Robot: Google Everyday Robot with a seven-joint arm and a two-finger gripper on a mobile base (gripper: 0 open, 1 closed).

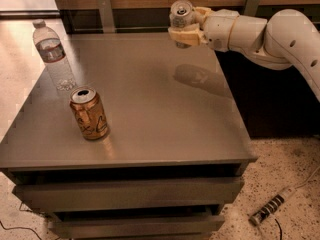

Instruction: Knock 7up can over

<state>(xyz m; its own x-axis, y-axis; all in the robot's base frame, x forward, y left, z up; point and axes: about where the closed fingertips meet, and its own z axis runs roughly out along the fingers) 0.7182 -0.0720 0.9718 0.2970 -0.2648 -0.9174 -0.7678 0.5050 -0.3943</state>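
The 7up can [180,18], pale silver with a pull-tab top, is tilted at the far edge of the grey table [165,114], right of centre. My gripper [187,25] comes in from the right on a white arm [260,34]. Its cream fingers [184,35] are closed around the can, one below and in front of it, one behind. The can looks held slightly above the tabletop, and its shadow falls on the table below and to the right.
An orange-brown can with dark squiggles [89,113] stands near the table's front left. A clear water bottle [54,54] stands at the left edge. Drawers [130,194] sit under the top. A power strip [270,209] lies on the floor at the right.
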